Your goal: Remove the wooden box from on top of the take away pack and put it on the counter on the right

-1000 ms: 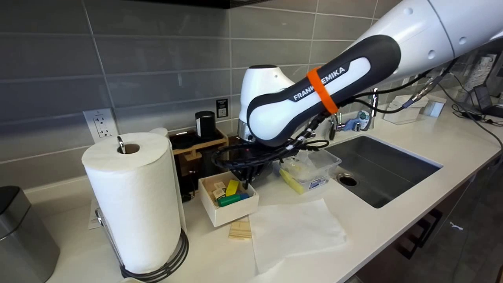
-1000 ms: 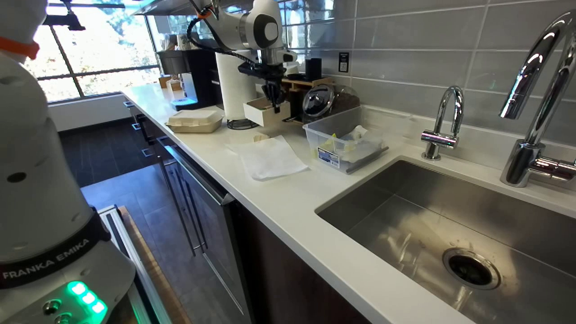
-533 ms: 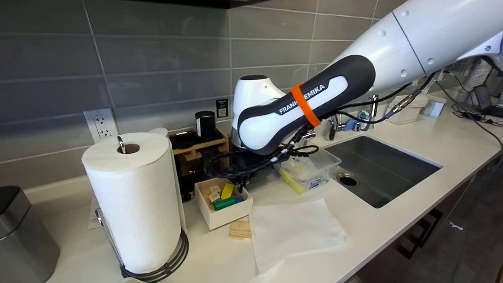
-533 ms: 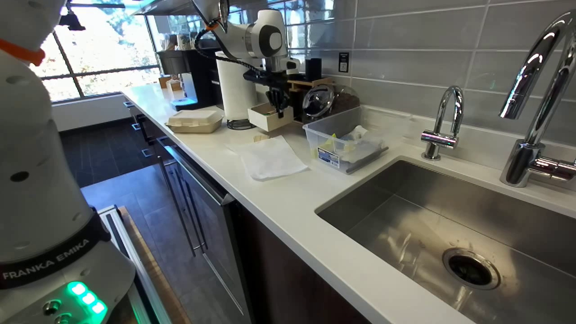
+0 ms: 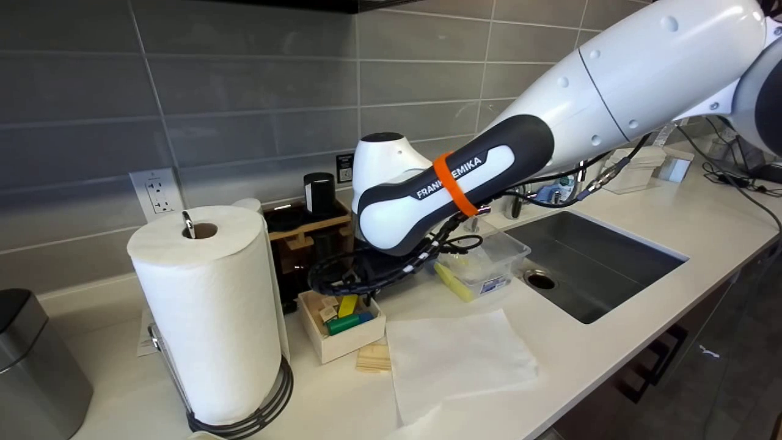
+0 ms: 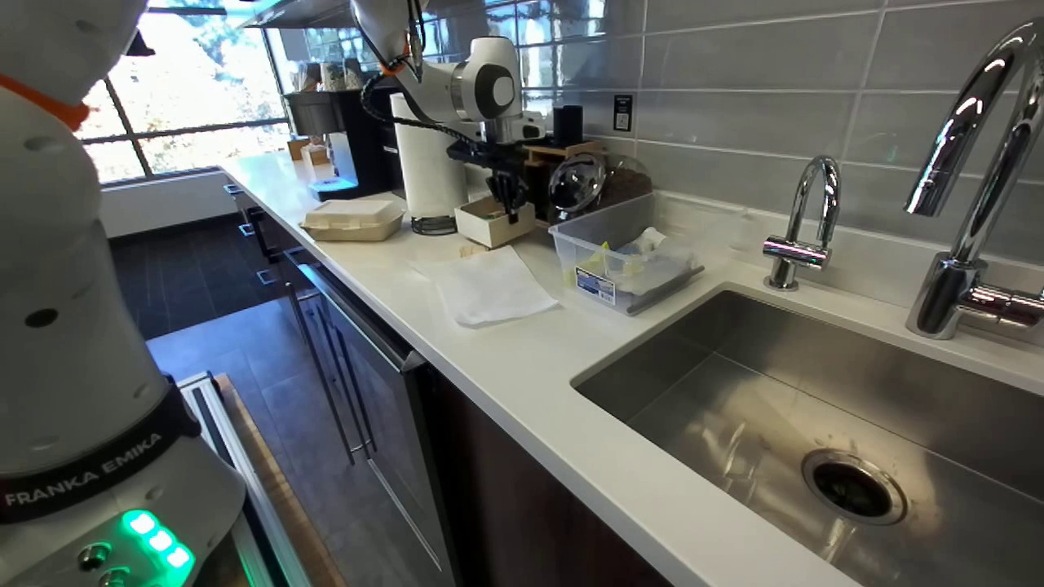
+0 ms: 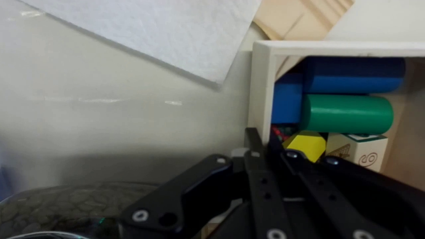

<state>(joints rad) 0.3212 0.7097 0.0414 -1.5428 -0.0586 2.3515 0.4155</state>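
Hidden or cut off: in an exterior view the gripper sits mostly behind the arm and a black cable loop; the wrist view shows it best, with the near parts blurred. Jaws narrow, one of the two fingers on each side of one wall of the wooden box, holding it there. The box runs out of the wrist view at right. Underside hidden: cannot tell whether it touches the counter; it is low over it or on it, between the paper towel roll and the clear tub. Box wall partly hides the tan block in the wrist view.

Counts inside the box, wrist view: blue cylinder, 1; green cylinder, 1; blue block, 1; yellow piece, 1; pale printed block, at least 1. Take away pack: 1, well apart from the box.

Edges and room: white sheet lies just beside the box, its corner clear of the held wall; a strip of counter shows between box and tub; sink lies beyond the tub
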